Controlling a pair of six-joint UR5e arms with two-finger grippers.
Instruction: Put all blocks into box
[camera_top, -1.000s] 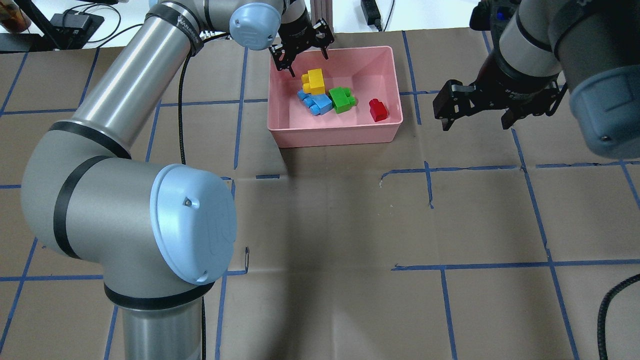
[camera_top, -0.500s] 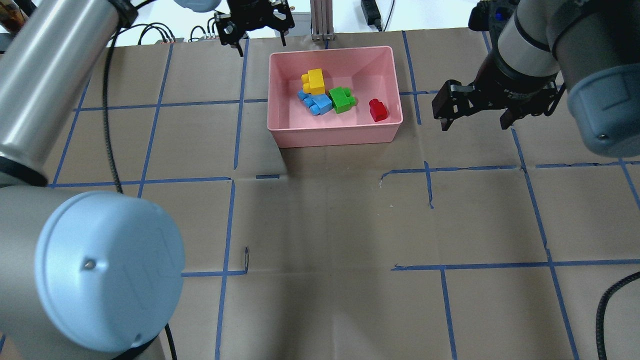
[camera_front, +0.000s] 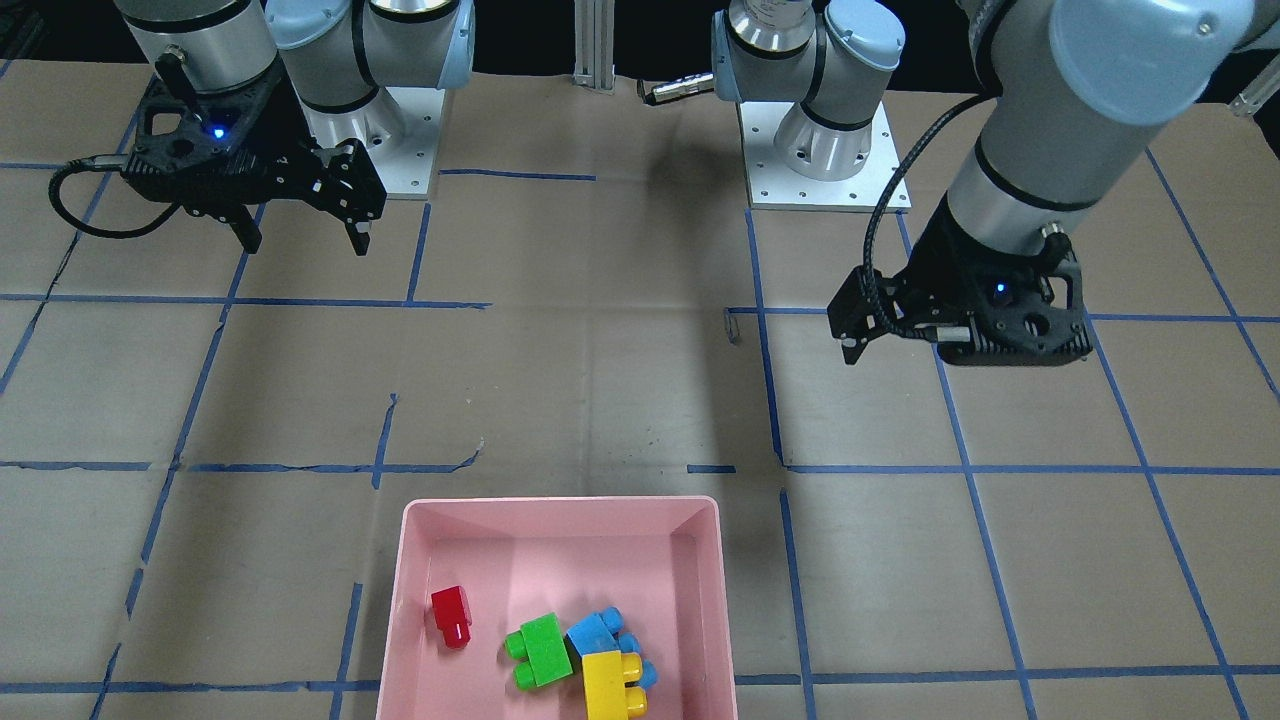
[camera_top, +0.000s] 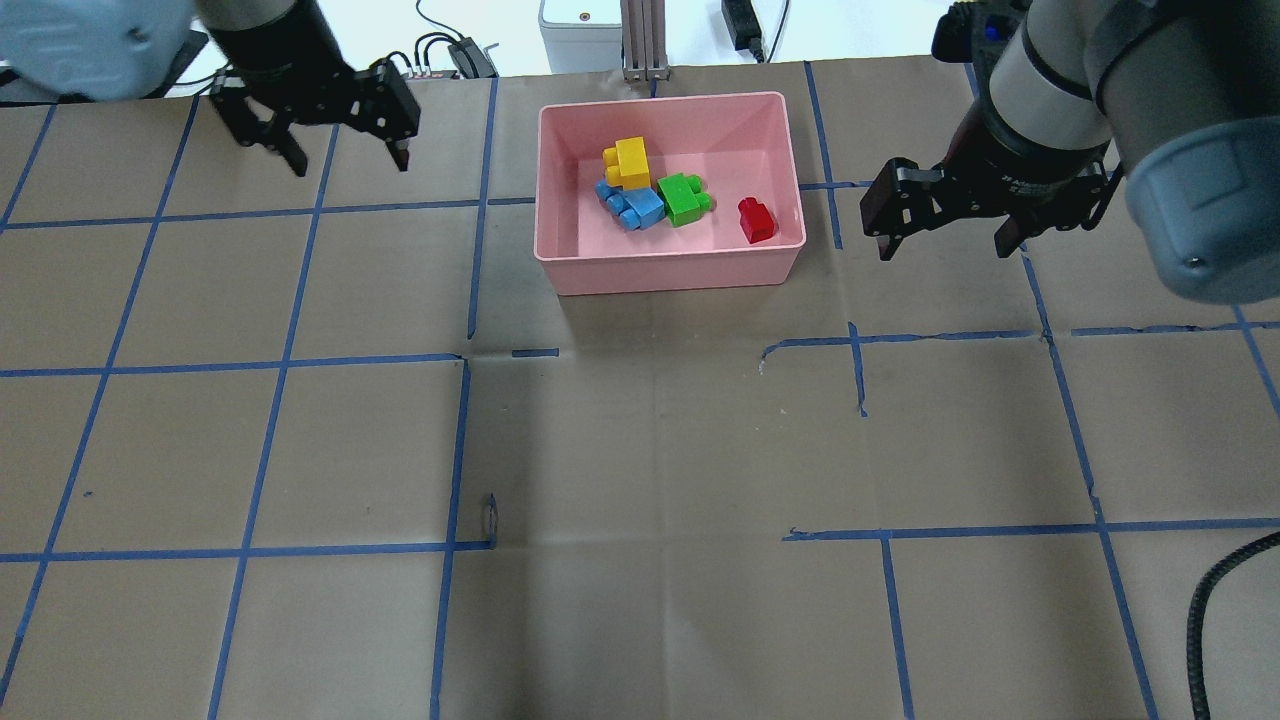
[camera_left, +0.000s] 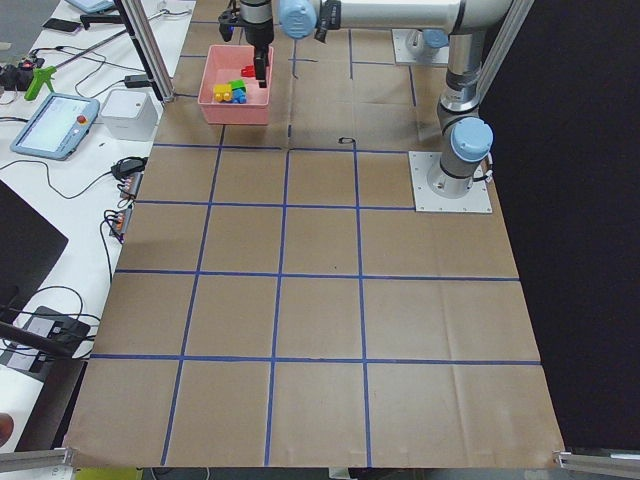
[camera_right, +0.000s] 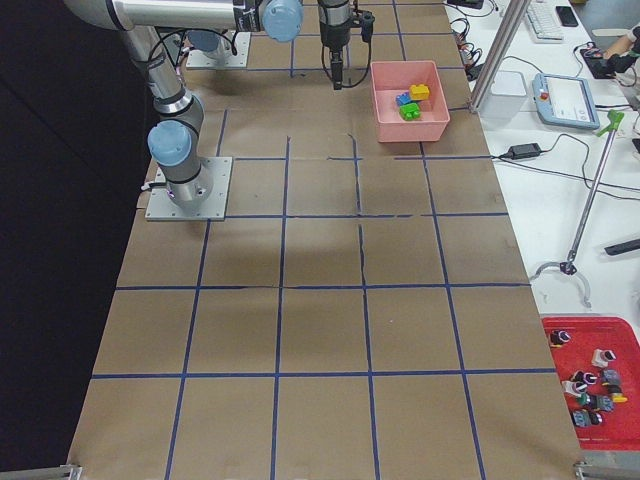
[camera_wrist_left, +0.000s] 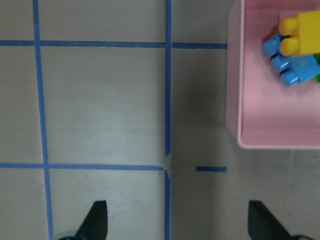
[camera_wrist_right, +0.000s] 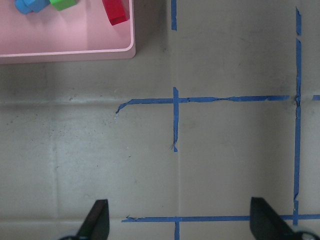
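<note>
The pink box (camera_top: 670, 272) stands at the far middle of the table. All four blocks lie inside it: the yellow (camera_top: 630, 163), the light blue (camera_top: 632, 206), the green (camera_top: 684, 199) and the red (camera_top: 756, 220). The yellow one rests partly on the light blue one. My left gripper (camera_top: 350, 165) is open and empty, above the table well left of the box. My right gripper (camera_top: 943, 250) is open and empty, just right of the box. The left wrist view shows the box's corner (camera_wrist_left: 235, 100). The right wrist view shows the box's wall (camera_wrist_right: 65, 54) and the red block (camera_wrist_right: 115, 10).
Brown paper with a blue tape grid (camera_top: 460, 360) covers the table. An aluminium post (camera_top: 640, 40) stands just behind the box. Cables and devices (camera_top: 450, 50) lie beyond the far edge. The arm bases (camera_front: 820, 150) are bolted on my side.
My left arm has drawn back from over the box's far left corner and swung far left, its gripper open and empty throughout. The right gripper and the blocks have hardly moved.
</note>
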